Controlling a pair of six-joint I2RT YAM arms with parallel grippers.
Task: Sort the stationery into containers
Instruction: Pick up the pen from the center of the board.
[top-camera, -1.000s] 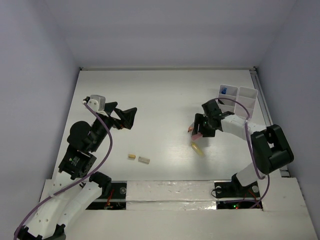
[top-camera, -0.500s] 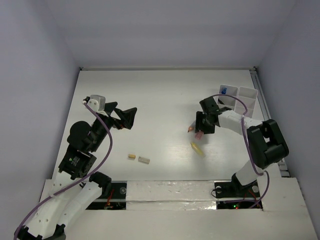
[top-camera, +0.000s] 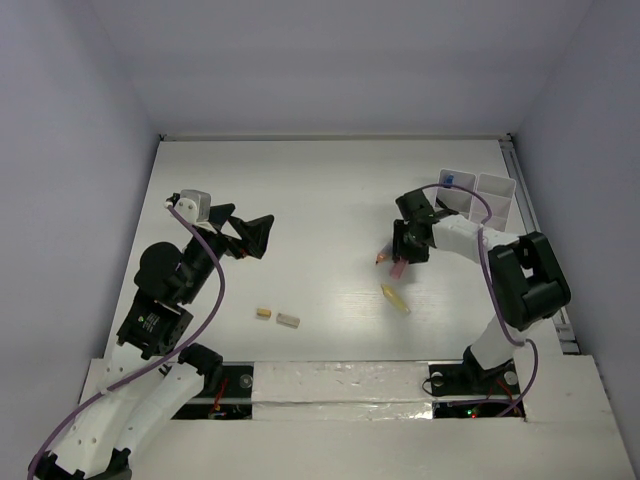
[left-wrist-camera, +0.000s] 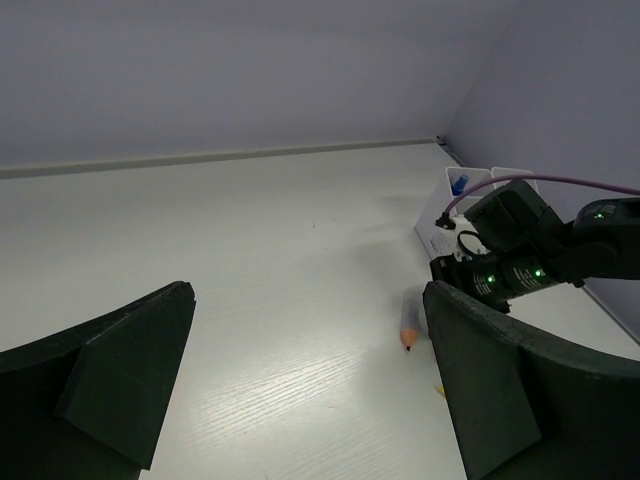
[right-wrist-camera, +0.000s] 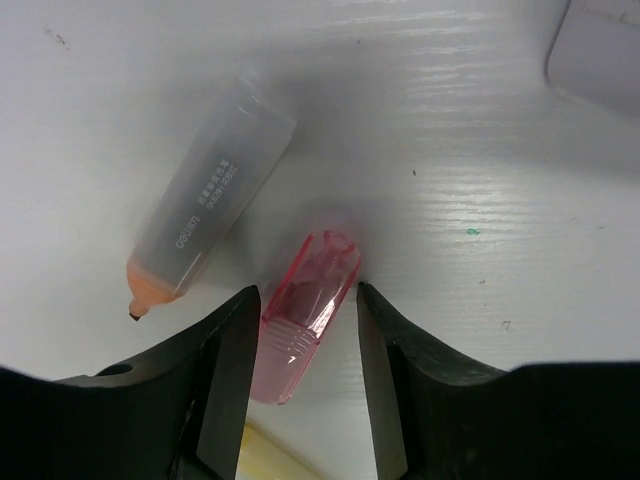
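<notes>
A pink marker (right-wrist-camera: 298, 325) lies on the white table between the fingers of my right gripper (right-wrist-camera: 307, 292), which straddles it; the left finger is close against it and a narrow gap shows at the right one. In the top view that gripper (top-camera: 400, 262) is lowered over the pink marker (top-camera: 398, 269). An orange-tipped marker (right-wrist-camera: 205, 205) lies just beside it, and a yellow marker (top-camera: 395, 298) lies nearer the arms. The white containers (top-camera: 495, 195) stand behind, with a blue-capped item (top-camera: 450, 181) in one. My left gripper (top-camera: 245, 232) hovers open and empty at the left.
A small yellow eraser (top-camera: 263, 313) and a pale beige eraser (top-camera: 288, 320) lie near the front, left of the middle. The left wrist view shows the orange-tipped marker (left-wrist-camera: 407, 325) and the containers (left-wrist-camera: 447, 200) past its fingers. Walls enclose the table.
My right gripper's jaws have narrowed around the pink marker and the wrist has shifted slightly towards the back. The left arm has not moved.
</notes>
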